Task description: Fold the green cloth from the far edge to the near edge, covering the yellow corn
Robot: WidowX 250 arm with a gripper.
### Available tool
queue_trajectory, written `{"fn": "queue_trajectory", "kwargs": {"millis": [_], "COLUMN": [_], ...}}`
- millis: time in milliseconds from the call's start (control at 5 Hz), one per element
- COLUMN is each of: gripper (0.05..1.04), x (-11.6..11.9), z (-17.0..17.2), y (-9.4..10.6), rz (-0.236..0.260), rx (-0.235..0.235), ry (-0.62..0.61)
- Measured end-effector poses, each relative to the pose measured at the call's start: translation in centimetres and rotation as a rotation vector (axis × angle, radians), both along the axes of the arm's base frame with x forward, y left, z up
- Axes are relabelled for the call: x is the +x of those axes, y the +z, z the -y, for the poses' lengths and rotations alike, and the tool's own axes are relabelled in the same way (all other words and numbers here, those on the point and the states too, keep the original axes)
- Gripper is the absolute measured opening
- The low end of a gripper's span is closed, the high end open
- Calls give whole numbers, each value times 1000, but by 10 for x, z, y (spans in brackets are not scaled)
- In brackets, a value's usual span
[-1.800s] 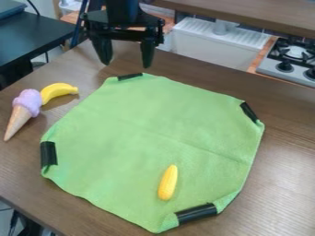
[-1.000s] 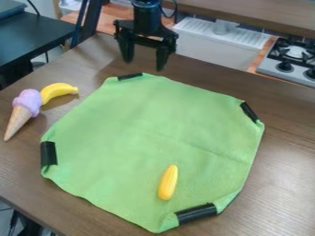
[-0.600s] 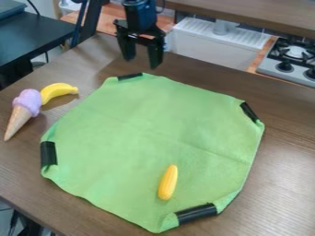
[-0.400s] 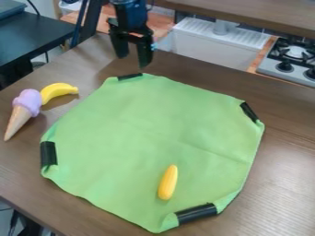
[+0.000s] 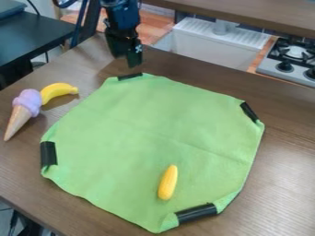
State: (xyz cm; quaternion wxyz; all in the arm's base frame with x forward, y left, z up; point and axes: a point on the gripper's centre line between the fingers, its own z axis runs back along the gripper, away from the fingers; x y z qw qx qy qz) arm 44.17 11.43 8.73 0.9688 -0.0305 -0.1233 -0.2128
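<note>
The black pincer (image 5: pixel 125 61) hangs over the far part of the brown tabletop (image 5: pixel 283 161), just past the edge of a green cloth (image 5: pixel 148 124). It holds nothing. Its two tips are apart, but it is turned partly sideways, so I can't tell how wide the gap is. This looks like a getting-ready step, with the pincer free and up high. I think touching the cloth's edge would call for a gentle trip down and a little toward the camera.

The cloth is the big thing nearest the pincer. It lies mostly flat, looks soft, and has wavy edges and a faint crease. A black strip (image 5: pixel 130 76) sits on the edge closest to the pincer, and three more strips sit around the other edges.

Off to one side of the pincer is a curvy yellow banana (image 5: pixel 60 91). A bit farther that way is an ice cream cone (image 5: pixel 23 109) with a purple top, touching or nearly touching the banana. Farther from the pincer, toward the camera, a yellow corn cob (image 5: pixel 167 182) lies on the cloth. The stove (image 5: pixel 292 57) is far over on the other side.
</note>
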Motion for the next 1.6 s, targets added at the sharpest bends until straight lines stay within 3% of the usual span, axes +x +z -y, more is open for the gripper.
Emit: {"fn": "queue_trajectory", "kwargs": {"millis": [200,400,800,1000,1400,1600], "gripper": [1000,1000,992,892,319,125], "x": [3,7,6,4,4,-16], "z": [-1,-4,-9,-9,-4,19], "y": [-2,-4,-35,-46,-49,-37], "rz": [44,82,45,30,61,74], "rx": [-19,-21,-3,19,-13,-84], "ry": [-108,-135,-85,-52,15,-23]}}
